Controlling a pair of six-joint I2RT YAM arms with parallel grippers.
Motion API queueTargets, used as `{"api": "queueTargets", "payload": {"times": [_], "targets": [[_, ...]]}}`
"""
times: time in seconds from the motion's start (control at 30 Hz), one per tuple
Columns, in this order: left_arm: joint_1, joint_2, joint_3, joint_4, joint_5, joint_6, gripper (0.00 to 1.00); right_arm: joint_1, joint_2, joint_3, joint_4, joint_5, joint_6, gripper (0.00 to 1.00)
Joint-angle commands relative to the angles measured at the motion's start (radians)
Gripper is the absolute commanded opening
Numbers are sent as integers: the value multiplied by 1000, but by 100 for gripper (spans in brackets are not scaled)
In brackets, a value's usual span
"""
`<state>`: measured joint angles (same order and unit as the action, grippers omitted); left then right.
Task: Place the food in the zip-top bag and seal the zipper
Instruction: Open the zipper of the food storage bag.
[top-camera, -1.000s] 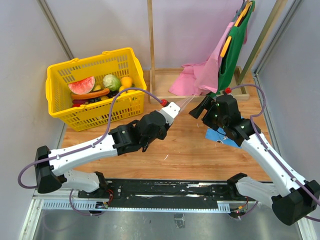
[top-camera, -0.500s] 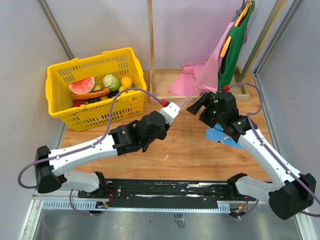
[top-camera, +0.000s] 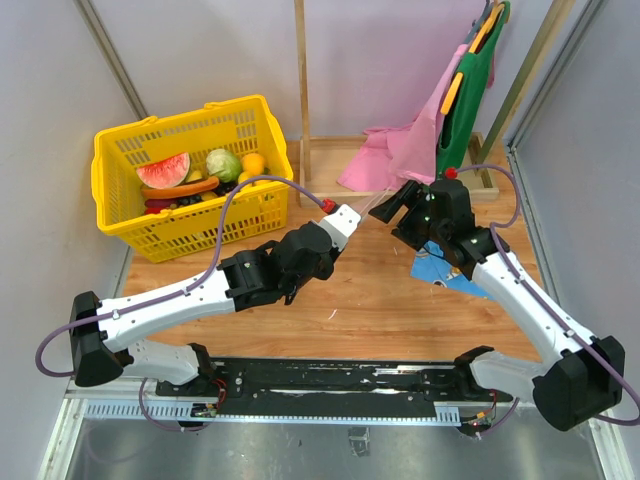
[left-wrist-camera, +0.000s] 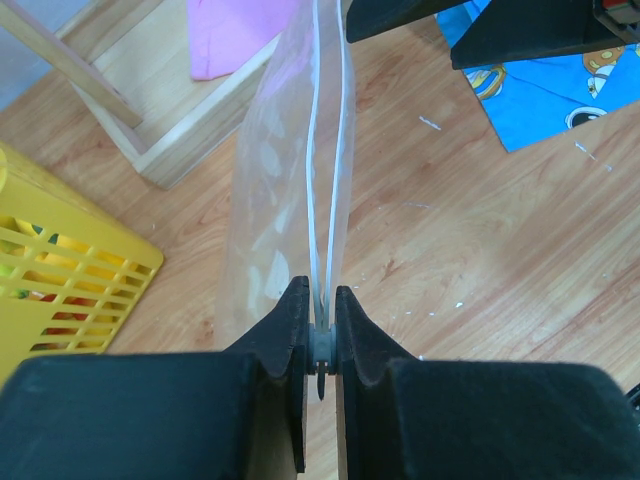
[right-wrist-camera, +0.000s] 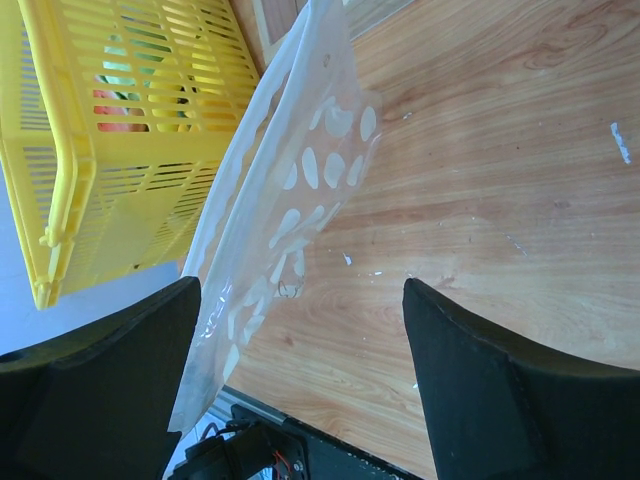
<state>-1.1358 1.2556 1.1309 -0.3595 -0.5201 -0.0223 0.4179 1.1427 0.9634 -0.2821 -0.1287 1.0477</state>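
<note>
Wooden surface (top-camera: 380, 300) carried everything. Yellow basket (top-camera: 120, 225) sat at far left w/ the food inside: watermelon slice (top-camera: 165, 168), green round one (top-camera: 224, 163), a yellow-orange piece (top-camera: 253, 162) just beside it. The rest was too jumbled to tell apart. All of it was well apart from the bag.

Pink cloth (top-camera: 395, 150) lay at the far side, right of centre. Blue patterned cloth (top-camera: 445, 272) lay flat under the right arm.

Zip-top bag (left-wrist-camera: 265, 200) hung in the air over the middle of the surface, between the two arms, edge-on to the left wrist cam. It was clear w/ white dots and looked slack. From the right wrist cam it sagged toward the basket side.

The zipper (left-wrist-camera: 318, 200) ran as two thin white lines from the left pincer toward the right one. They joined at the pinch and sat slightly apart beyond it.

Left pincer (left-wrist-camera: 320, 330) was pressed together on the zipper end of the bag, the strip caught between its fingers. Right pincer (right-wrist-camera: 300, 300) was spread wide, one finger right beside the bag's far end, not gripping it.
</note>
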Motion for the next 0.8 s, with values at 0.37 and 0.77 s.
{"api": "queueTargets", "payload": {"times": [0.37,0.77], "targets": [[-14,-21,-4,38,-13,9,0,-23,40,-16,43,-44,51,82],[-21,-12,-8,36,9,24,0,-24,106,7,37,-151,58,80]]}}
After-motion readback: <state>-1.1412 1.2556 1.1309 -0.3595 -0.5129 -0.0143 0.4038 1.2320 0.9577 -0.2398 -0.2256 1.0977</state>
